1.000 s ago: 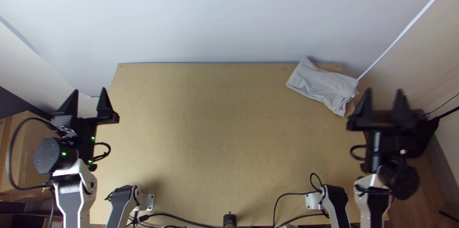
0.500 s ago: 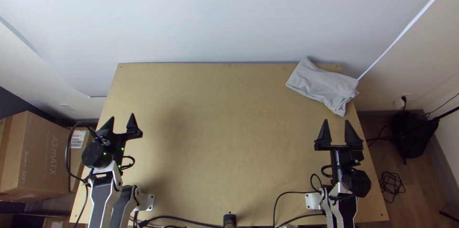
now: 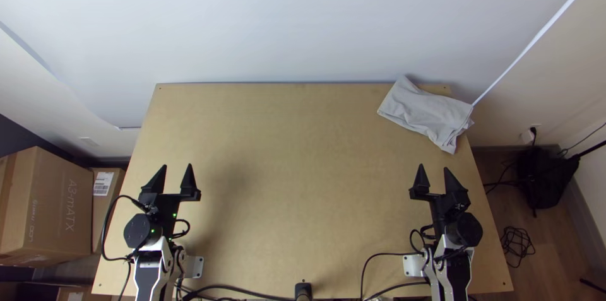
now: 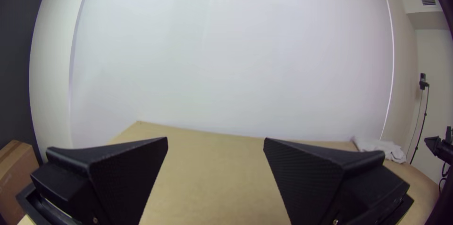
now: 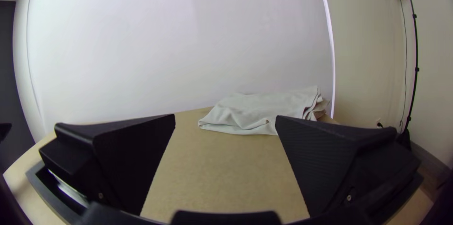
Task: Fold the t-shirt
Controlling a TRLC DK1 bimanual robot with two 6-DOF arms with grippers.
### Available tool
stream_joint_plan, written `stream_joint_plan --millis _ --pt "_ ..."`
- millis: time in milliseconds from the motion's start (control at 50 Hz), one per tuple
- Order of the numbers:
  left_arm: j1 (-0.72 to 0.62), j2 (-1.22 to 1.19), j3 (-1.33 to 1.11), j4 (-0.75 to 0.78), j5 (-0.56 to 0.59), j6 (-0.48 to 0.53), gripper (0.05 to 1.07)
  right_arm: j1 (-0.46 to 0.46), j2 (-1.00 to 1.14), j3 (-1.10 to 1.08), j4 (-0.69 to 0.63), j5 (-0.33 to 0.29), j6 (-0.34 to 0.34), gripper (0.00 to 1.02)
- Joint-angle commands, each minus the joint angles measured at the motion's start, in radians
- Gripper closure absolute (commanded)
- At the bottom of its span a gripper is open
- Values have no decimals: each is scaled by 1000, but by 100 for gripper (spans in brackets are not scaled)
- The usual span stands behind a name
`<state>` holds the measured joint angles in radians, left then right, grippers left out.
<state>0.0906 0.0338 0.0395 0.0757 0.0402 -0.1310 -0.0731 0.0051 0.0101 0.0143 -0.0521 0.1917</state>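
Your left gripper (image 3: 177,167) and right gripper (image 3: 434,168) moved inward over the table (image 3: 297,168), fingers apart, likely needing gentle parking to spare the folded t-shirt (image 3: 426,112) at its far right corner.

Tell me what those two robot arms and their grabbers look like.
The left arm and right arm have white links with dark panels and black joints. The left gripper and right gripper are black, each with two wide, pointed fingers, finely ribbed inside. Black cables loop by the wrists; green lights dot the left one.
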Motion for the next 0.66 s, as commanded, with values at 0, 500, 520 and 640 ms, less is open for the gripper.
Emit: stream_joint_plan --millis 0,500,520,640 --pt "23 -32 -43 -37 -2 13 10 -1 -8 -2 -14 8 -15 4" --pt "147 -34 -36 -80 -2 288 10 -1 -8 -2 -14 8 -15 4" --pt "147 -34 -36 -80 -2 288 10 -1 -8 -2 -14 8 -15 4" --pt "147 -34 -36 -80 -2 288 10 -1 -8 -2 -14 8 -15 4"
